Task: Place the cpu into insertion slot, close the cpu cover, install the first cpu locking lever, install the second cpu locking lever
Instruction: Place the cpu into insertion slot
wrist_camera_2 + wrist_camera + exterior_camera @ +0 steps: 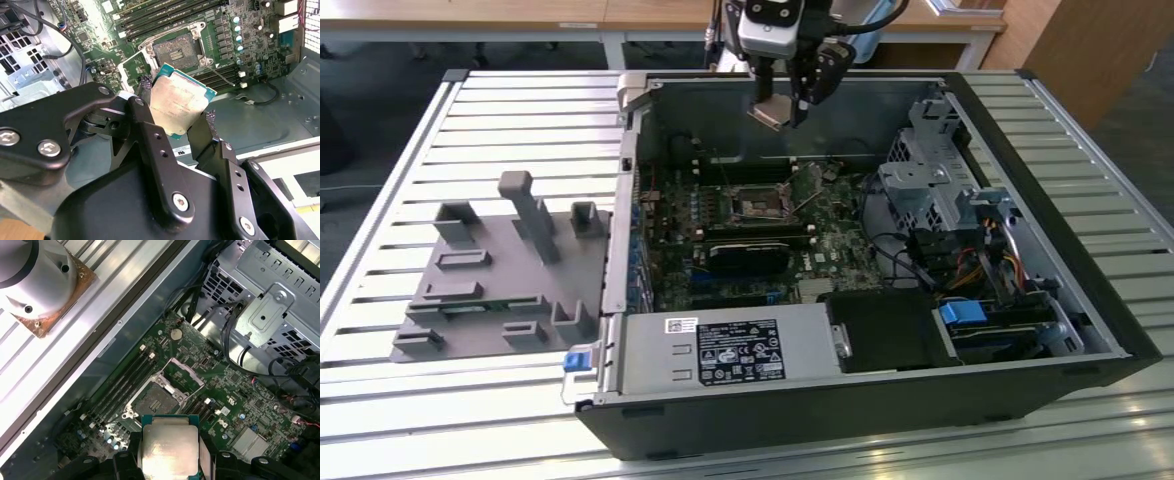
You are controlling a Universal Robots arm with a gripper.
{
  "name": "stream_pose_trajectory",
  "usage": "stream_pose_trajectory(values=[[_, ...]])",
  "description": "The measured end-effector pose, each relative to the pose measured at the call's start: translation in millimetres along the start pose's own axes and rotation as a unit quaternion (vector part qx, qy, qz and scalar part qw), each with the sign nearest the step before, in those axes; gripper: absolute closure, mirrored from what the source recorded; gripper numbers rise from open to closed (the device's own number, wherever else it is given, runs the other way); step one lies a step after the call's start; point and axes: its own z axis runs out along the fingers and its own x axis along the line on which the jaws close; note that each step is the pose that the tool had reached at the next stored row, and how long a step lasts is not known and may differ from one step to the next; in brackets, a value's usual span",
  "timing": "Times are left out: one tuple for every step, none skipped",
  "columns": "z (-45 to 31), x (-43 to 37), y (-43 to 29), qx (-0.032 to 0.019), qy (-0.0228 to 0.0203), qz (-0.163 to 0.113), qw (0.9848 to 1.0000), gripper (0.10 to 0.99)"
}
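Silvery-beige metal faces outward on the small flat square cpu [182, 97], pinched by its edges between the black fingers [150, 134] of the tool [176, 104] in both wrist views. Beneath the tool, apart from it, the square dark-centred insertion slot [152, 402] lies uncovered on the green circuit board [250, 405]. The thin silvery cpu cover [189, 372] stands tilted up beside the slot. Around them is the open black computer case [854, 420] on the slatted metal surface [520, 120]
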Motion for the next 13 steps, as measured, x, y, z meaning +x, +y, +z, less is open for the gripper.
stream_pose_trajectory(values=[[0.0,0.0,0.0,0.0000,-0.0001,0.001,1.0000,0.549],[0.0,0.0,0.0,-0.0001,-0.0002,0.003,1.0000,0.549],[0.0,0.0,0.0,-0.0001,-0.0004,0.004,1.0000,0.549],[0.0,0.0,0.0,-0.0001,-0.0005,0.006,1.0000,0.549],[0.0,0.0,0.0,-0.0002,-0.0007,0.008,1.0000,0.549],[0.1,0.0,0.0,-0.0002,-0.0010,0.011,0.9999,0.549],[0.2,0.0,0.0,-0.0004,-0.0013,0.015,0.9999,0.549],[0.3,0.0,0.0,-0.0004,-0.0019,0.021,0.9998,0.549],[0.5,0.0,0.0,-0.0006,-0.0026,0.029,0.9996,0.549],[0.6,0.0,-0.1,-0.0007,-0.0033,0.037,0.9993,0.549],[0.8,0.0,-0.1,-0.0009,-0.0040,0.045,0.9990,0.549],[1.0,0.0,-0.1,-0.0010,-0.0047,0.052,0.9986,0.549],[1.1,0.0,-0.1,-0.0012,-0.0053,0.059,0.9982,0.549]])
